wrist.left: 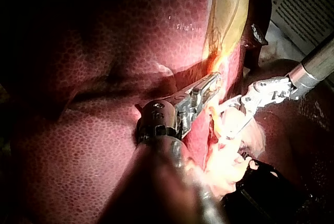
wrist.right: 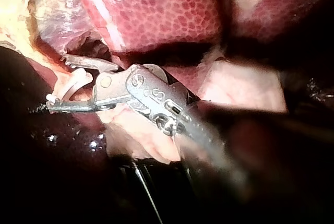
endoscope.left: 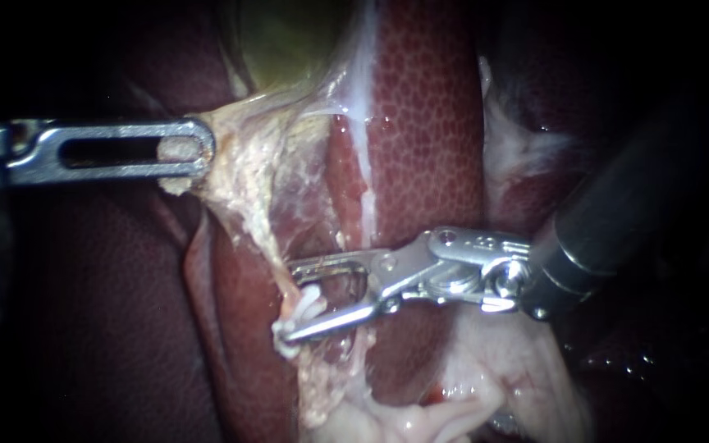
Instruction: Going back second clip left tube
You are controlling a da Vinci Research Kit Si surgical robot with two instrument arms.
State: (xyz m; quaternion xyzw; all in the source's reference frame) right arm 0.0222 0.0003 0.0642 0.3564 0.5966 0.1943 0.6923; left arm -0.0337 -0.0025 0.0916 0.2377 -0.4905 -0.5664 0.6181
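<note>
The white clip (endoscope.left: 304, 310) sits on the pale tube (endoscope.left: 266, 238) low in the cleft between two dark red lobes of the liver (endoscope.left: 428, 123). Its long axis runs slantwise across the tube, following the lower jaw of the right instrument (endoscope.left: 289, 300), and its free end points down toward the left lobe's edge. The tube itself runs steeply from the pulled-up tissue down to the clip.

The right instrument's jaws stand apart with the clip and tube between them. The clip lies against the lower jaw, and I cannot tell whether the upper jaw touches it. In the right wrist view the clip (wrist.right: 73, 84) shows as a curved white band within the same gap.

Higher up, the left instrument (endoscope.left: 194, 152) lies level, and its slotted jaws are clamped on the pale tissue (endoscope.left: 240, 156) below the yellow-green gallbladder (endoscope.left: 289, 41), stretching it away from the liver. The left wrist view shows those jaws (wrist.left: 209, 85) closed together on that tissue.
</note>
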